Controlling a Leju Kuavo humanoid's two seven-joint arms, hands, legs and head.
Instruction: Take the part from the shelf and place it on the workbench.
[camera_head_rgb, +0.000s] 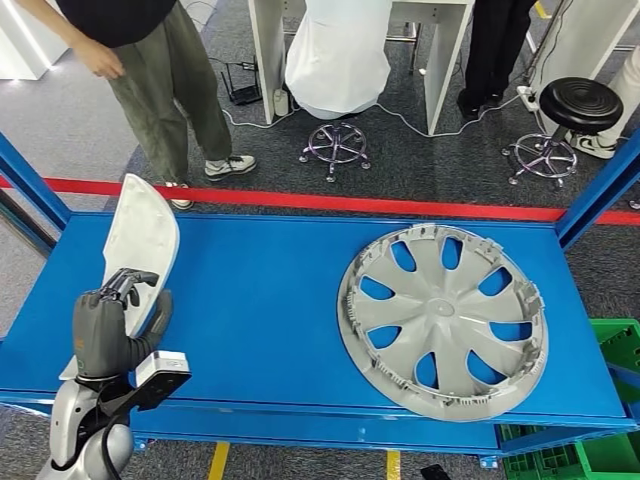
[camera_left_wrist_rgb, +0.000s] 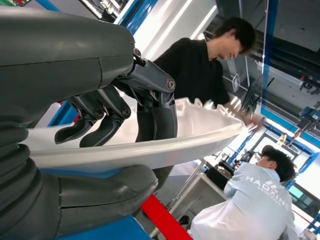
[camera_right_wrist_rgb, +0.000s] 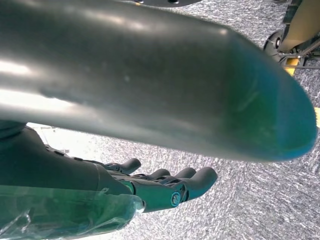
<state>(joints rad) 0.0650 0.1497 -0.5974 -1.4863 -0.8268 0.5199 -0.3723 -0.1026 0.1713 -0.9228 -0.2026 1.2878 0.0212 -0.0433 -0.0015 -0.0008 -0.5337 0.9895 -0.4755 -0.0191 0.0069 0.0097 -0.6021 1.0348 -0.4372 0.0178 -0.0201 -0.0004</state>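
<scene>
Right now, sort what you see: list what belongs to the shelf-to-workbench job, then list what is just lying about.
Belongs to the job:
- white curved part, tilted up off the surface
- left hand, holding that part
- blue work surface under it

Just lying about:
- grey wheel cover, flat on the same surface
- black stool on the floor beyond
- green crate at the lower right

A thick, smooth grey-green rounded bar (camera_right_wrist_rgb: 151, 75), blurred and very near the camera, crosses the upper part of the right wrist view; it is perhaps a part of the robot itself. Beyond it the right hand (camera_right_wrist_rgb: 151, 187) hangs over speckled grey carpet floor (camera_right_wrist_rgb: 245, 210). Its dark fingers (camera_right_wrist_rgb: 196, 180) lie almost straight, side by side, and hold nothing. A black wheel (camera_right_wrist_rgb: 273, 42) stands in the corner.
</scene>
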